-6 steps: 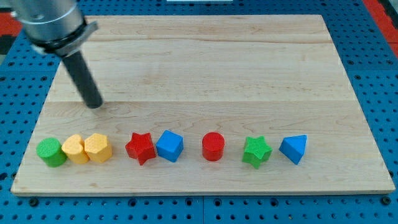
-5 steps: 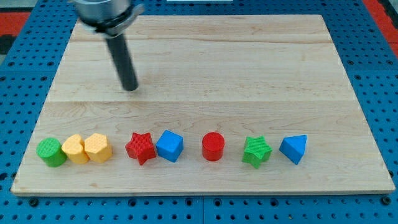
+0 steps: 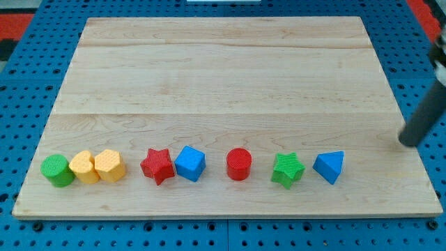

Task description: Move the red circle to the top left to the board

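Note:
The red circle (image 3: pixel 238 164) stands in a row of blocks near the view's bottom edge of the wooden board (image 3: pixel 223 77). My tip (image 3: pixel 408 142) is at the board's right edge, far to the right of the red circle and up and right of the blue triangle (image 3: pixel 329 166). It touches no block.
Along the row from the view's left stand a green circle (image 3: pixel 56 171), a yellow heart-like block (image 3: pixel 84 166), a yellow hexagon (image 3: pixel 110 165), a red star (image 3: pixel 158 165), a blue cube (image 3: pixel 189 163), then right of the red circle a green star (image 3: pixel 288 169).
My tip has swept from the board's left side, rightward, across to the right edge. No block has moved.

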